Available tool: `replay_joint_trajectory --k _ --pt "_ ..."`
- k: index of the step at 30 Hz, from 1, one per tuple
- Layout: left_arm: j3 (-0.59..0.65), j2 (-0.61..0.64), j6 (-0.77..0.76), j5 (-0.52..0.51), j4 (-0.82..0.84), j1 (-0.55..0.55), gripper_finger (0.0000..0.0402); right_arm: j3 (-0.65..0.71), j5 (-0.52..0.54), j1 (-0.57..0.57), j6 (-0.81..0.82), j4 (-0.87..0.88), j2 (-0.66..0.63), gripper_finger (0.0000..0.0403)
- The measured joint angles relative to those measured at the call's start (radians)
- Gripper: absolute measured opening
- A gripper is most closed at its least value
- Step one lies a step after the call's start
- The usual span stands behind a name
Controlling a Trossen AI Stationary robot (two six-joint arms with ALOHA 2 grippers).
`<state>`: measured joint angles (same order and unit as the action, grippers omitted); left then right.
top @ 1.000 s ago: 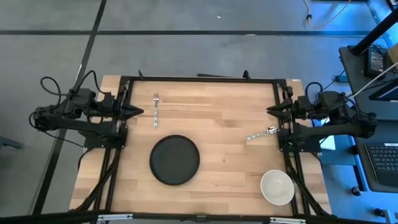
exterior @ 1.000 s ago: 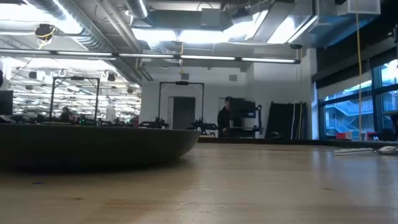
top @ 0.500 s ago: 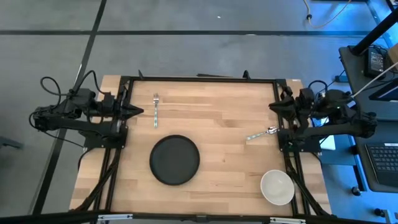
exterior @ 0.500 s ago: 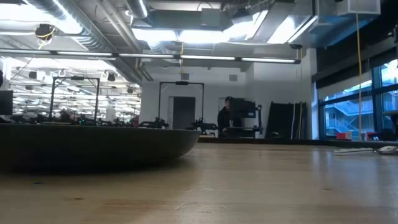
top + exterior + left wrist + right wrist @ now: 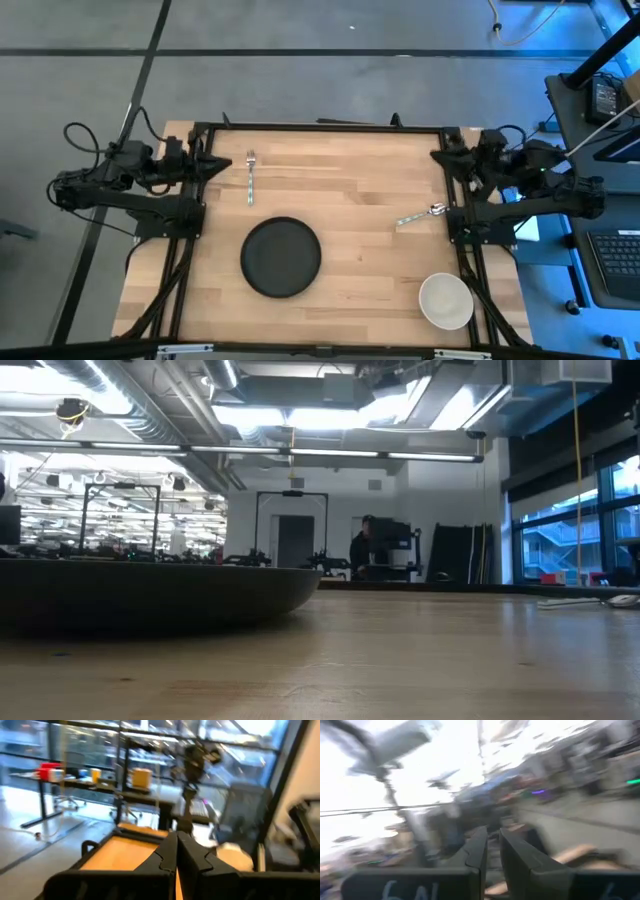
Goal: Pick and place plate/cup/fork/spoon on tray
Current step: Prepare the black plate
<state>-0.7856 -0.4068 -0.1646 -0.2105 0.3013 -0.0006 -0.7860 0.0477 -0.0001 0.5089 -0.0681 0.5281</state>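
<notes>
The black plate [image 5: 281, 257] lies flat on the wooden table, left of the middle; in the low view its rim [image 5: 150, 595] fills the left side. The white cup [image 5: 445, 300] stands at the near right corner. The fork [image 5: 250, 177] lies at the far left, prongs toward the far edge. The spoon [image 5: 420, 214] lies at the right. My left gripper [image 5: 230, 161] is shut and empty at the left edge, just left of the fork. My right gripper [image 5: 434, 156] is part open and empty at the right edge, beyond the spoon. No tray shows.
Black frame rails run along the table's far, left and right edges [image 5: 320, 127]. A desk with a keyboard [image 5: 610, 260] stands right of the table. The low view shows a person far off in the room [image 5: 362, 550].
Both grippers have risen from their rest pose, their tips shifting toward the table's far edge, the right one first and then the left. The left stays shut, the right part open. The plate, cup, fork and spoon have not moved.
</notes>
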Motion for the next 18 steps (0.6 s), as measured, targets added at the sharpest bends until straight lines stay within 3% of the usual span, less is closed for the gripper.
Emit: replay_joint_trajectory --k 2,6,12,18 --pt "0.000 0.002 -0.012 -0.043 -0.028 0.000 0.0000 -0.001 -0.072 0.007 0.062 -0.059 0.068 0.0053" --pt "0.000 0.001 -0.029 -0.133 -0.025 0.000 0.0000 -0.013 -0.101 0.017 0.093 -0.067 0.253 0.0053" --pt "-0.001 0.001 -0.131 -0.115 -0.026 0.000 0.0000 -0.098 -0.191 0.017 0.085 -0.066 0.509 0.0053" --pt "-0.053 -0.003 -0.378 -0.104 0.008 0.000 0.0000 -0.220 -0.328 -0.020 0.133 -0.065 0.662 0.0053"
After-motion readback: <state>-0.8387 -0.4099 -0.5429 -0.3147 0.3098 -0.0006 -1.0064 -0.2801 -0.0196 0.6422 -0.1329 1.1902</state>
